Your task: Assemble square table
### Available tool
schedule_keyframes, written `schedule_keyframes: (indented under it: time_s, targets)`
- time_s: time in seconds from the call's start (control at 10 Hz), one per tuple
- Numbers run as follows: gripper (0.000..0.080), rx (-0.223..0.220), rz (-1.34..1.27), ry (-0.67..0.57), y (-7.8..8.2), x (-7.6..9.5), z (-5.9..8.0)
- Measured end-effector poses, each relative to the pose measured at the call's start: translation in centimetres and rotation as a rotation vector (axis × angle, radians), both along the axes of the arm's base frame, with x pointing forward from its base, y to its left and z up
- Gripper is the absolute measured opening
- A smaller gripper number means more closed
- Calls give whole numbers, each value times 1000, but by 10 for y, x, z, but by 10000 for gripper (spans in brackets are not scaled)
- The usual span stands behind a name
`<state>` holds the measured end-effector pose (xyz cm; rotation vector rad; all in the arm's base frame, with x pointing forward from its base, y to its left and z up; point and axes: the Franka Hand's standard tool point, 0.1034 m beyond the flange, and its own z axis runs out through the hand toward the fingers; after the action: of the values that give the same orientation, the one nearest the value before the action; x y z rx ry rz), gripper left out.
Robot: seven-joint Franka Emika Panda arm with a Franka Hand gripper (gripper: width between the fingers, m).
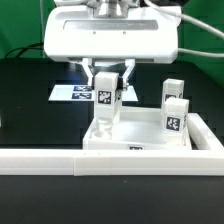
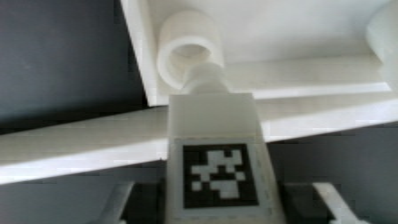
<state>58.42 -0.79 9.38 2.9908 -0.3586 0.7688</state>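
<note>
The end effector holds a leg block upright, long axis vertical, over a corner socket of the square table; its black-and-white tag carries no readable writing.

Matt white plastic leg block between the gripper fingers, printed black-and-white tag, smooth white plastic slab below the gripper, matt black table beyond it.

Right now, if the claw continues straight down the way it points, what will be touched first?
Most likely the round corner socket of the tabletop: the leg held in the claw hangs right above it. The remaining gap is unclear.
</note>
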Motion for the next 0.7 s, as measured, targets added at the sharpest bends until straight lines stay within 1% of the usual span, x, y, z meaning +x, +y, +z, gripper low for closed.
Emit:
schedule_keyframes:
  time_s: [0.2, 0.5, 0.7]
  targets:
    - [291, -10, -1, -2, -2, -1, -7]
    - [291, -14, -2, 4, -4, -2, -12]
    - [291, -24, -1, 7, -5, -3, -22]
